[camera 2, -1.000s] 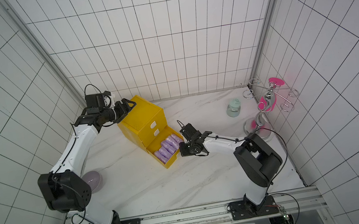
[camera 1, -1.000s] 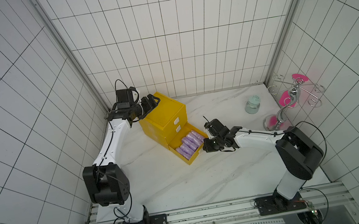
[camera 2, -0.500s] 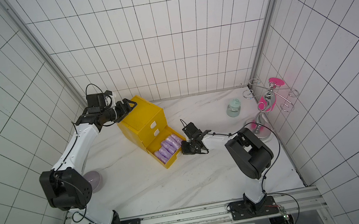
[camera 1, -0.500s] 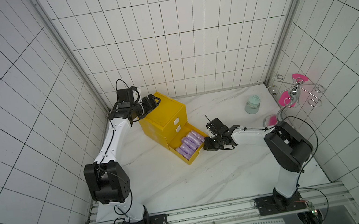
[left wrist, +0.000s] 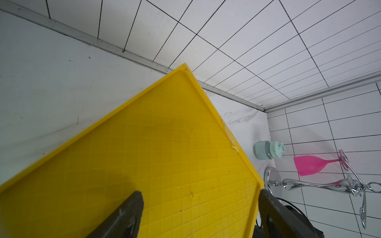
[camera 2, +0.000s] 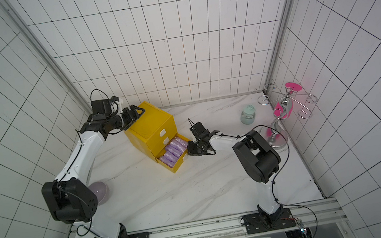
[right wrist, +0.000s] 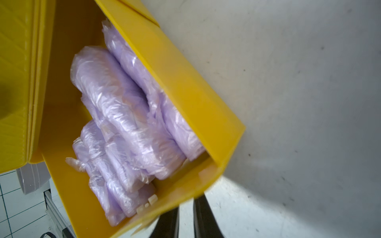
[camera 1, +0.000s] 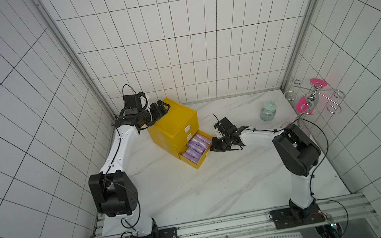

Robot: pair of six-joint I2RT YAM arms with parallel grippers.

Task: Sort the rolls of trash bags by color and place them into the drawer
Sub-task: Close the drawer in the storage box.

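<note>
A yellow three-drawer cabinet (camera 1: 174,119) (camera 2: 151,123) stands at the back left. Its bottom drawer (camera 1: 201,161) (camera 2: 178,164) is pulled out and holds several lilac rolls of trash bags (camera 1: 195,146) (camera 2: 172,150) (right wrist: 123,115) lying side by side. My right gripper (camera 1: 212,146) (camera 2: 189,150) (right wrist: 186,204) is shut, holds nothing, and sits low against the drawer's front right corner. My left gripper (camera 1: 165,106) (camera 2: 139,111) (left wrist: 200,193) is open over the back left of the cabinet top (left wrist: 165,154). No green or blue rolls are in view.
A pale green jar (camera 1: 268,112) (camera 2: 248,115) (left wrist: 268,150) stands at the back right. A chrome rack (camera 1: 311,99) (camera 2: 286,106) with pink glasses (left wrist: 309,164) fills the right corner. A lilac bowl (camera 2: 99,190) sits behind my left arm. Tiled walls close in on three sides.
My right arm's elbow has swung inward toward the middle, and its gripper has pushed the drawer partway into the cabinet. The left arm has not moved.
</note>
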